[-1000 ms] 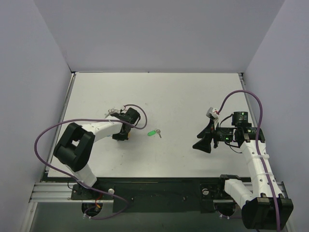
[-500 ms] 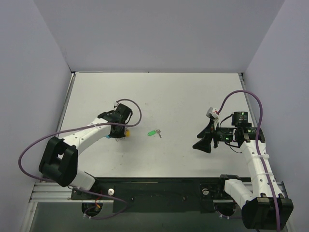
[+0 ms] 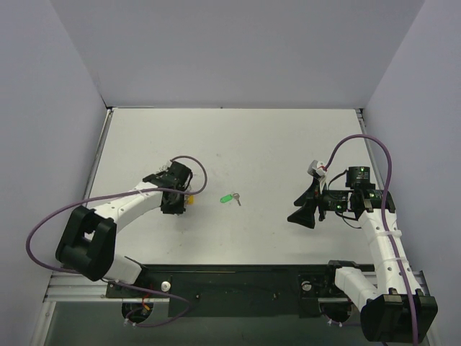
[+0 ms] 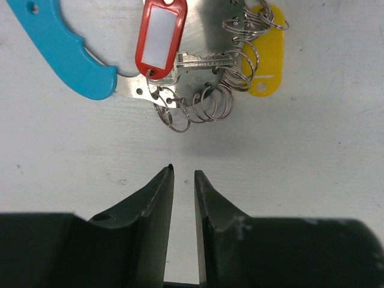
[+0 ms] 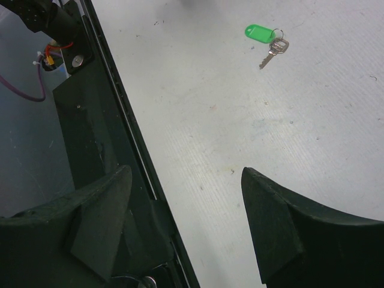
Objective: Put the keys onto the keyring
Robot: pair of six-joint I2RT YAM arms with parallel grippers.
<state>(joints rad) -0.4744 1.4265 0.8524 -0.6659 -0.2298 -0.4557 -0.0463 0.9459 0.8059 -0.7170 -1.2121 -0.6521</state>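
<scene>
The left gripper (image 4: 183,174), on the table's left, hovers just beside the keyring (image 4: 201,81), jaws a narrow slit apart and empty. The ring's blue tag (image 4: 60,48) and red tag (image 4: 267,60) are cut off by the picture's edge, and from above the gripper hides most of it. The right gripper (image 5: 186,173) gapes wide and empty at the right, and the green-tagged key (image 5: 267,37) lies mid-table.

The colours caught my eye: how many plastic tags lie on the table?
4. The blue tag, red tag and yellow tag bunched on the keyring by the left gripper; the green tag on the loose key mid-table. More may be hidden.
</scene>
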